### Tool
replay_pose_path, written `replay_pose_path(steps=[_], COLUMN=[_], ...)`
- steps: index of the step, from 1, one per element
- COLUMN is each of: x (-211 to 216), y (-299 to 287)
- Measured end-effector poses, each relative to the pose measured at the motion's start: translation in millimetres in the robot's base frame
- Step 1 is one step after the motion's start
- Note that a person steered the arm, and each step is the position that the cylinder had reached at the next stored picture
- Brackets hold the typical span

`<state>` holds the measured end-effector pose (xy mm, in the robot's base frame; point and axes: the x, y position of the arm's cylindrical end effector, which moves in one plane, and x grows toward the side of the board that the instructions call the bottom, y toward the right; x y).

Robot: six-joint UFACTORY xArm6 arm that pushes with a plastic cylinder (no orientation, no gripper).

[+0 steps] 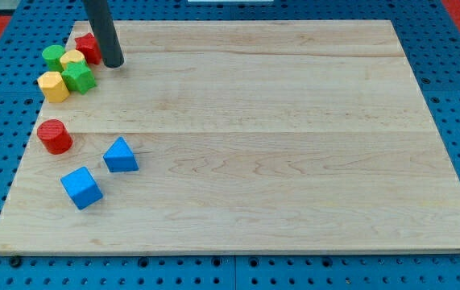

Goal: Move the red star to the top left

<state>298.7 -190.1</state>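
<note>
The red star (87,47) lies near the board's top left corner, partly hidden behind the dark rod. My tip (113,64) rests on the board just to the right of the red star, touching or nearly touching it. Left of the star sits a tight cluster: a green cylinder (52,55), a yellow block (72,58), a green star (78,77) and a yellow hexagon (53,85).
A red cylinder (54,136) stands at the view's left edge of the wooden board (278,145). A blue triangular block (120,155) and a blue cube (81,187) lie lower left. Blue pegboard surrounds the board.
</note>
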Motion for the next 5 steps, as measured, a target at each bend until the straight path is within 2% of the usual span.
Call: replay_pose_path(steps=[2, 3, 4, 5], x=[-33, -13, 18, 24], y=[46, 85, 55, 11])
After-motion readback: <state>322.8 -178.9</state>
